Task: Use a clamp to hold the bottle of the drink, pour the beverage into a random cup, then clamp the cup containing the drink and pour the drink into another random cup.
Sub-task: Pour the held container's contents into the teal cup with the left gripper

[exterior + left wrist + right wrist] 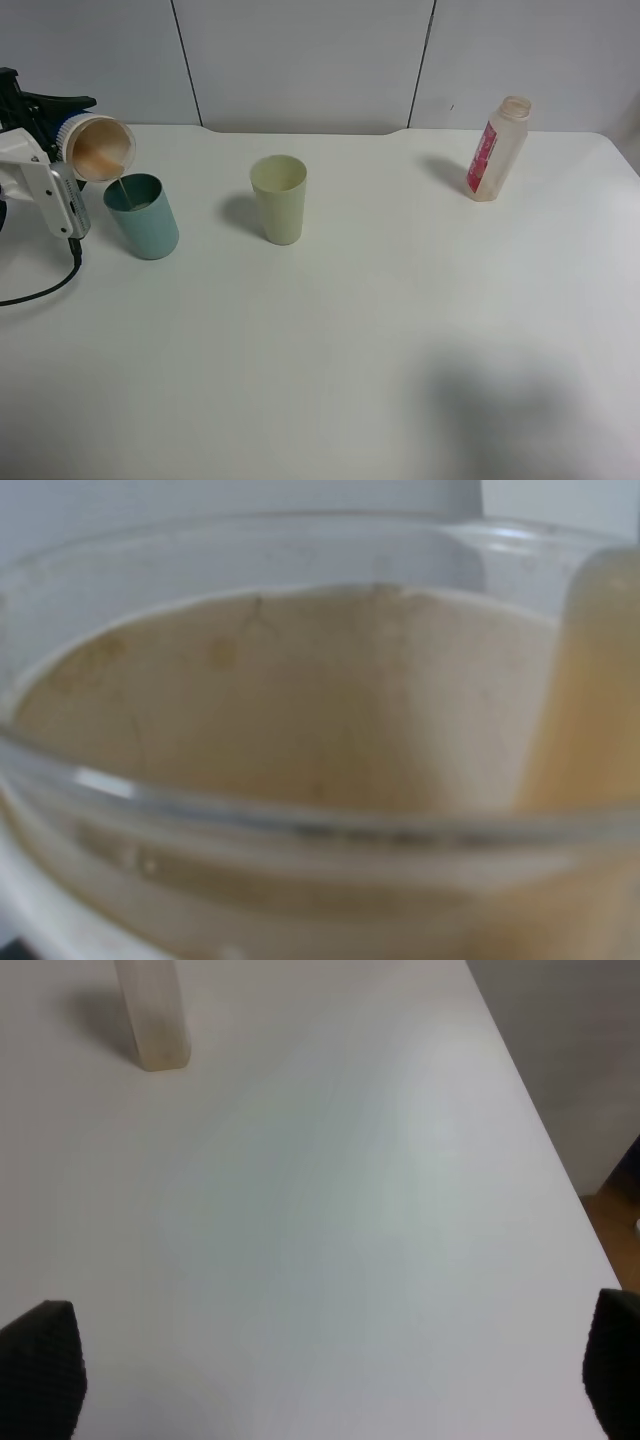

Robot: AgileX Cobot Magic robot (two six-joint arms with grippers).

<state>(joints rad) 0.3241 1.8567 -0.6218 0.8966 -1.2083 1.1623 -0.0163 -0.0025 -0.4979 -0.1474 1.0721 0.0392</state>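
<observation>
Two pours make up this job, and the second one is in hand: the left end effector (62, 150) is clamped on the blue-sleeved cup (96, 147) at the far left of the bench (400, 330), tipped well over with its mouth toward the teal cup (143, 216) just below it. A thin stream of the beverage (121, 188) runs from the lip into the teal cup, which stands upright, near the left edge.

From the left wrist view the clear rim of the held cup fills the picture, with light brown milky liquid (300, 730) pooled against the lower wall; how much is left is hard to judge through the blur, though it looks like a fair share.

Next, I judge, the cup needs more tilt, slowly, with its lip kept over the teal mouth, then a return to upright and a set-down.

At far right the bottle (497, 150) stands upright, apparently near empty. A pale yellow-green tumbler (279, 198) stands between, unused. The right end effector (330, 1370) hangs wide apart over bare bench, holding nothing.
</observation>
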